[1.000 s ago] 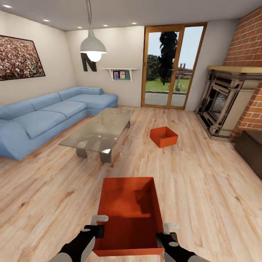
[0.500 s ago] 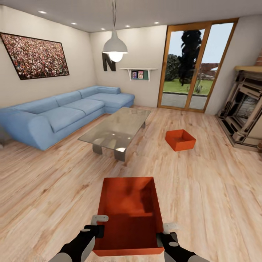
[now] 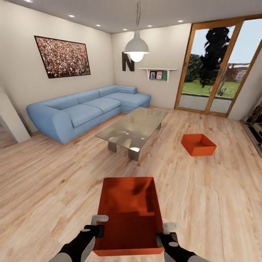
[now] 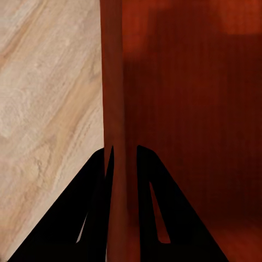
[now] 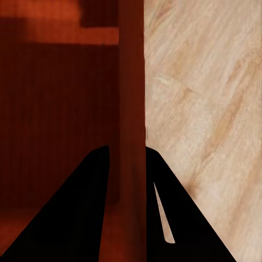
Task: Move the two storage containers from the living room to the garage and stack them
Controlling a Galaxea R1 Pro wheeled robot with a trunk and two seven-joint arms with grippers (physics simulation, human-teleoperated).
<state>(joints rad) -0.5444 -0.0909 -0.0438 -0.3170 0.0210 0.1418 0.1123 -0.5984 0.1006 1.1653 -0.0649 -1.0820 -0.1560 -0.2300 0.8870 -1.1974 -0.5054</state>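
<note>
I hold one red-orange storage container (image 3: 129, 214) in front of me above the living room's wood-plank floor. My left gripper (image 3: 97, 228) is shut on its left wall (image 4: 117, 109), one finger on each side. My right gripper (image 3: 162, 234) is shut on its right wall (image 5: 131, 98) in the same way. The other storage container (image 3: 198, 144) sits on the plank floor ahead to the right, beside the low table.
A glass-topped low table (image 3: 133, 129) stands ahead at centre, a blue corner sofa (image 3: 87, 109) behind it to the left. Glazed wood-framed doors (image 3: 222, 65) are at the back right. A wall edge (image 3: 11, 120) shows at far left.
The whole view has swung to the left, so sofa, table and far container have shifted right in the picture. The held container and both grippers keep their place in front of me.
</note>
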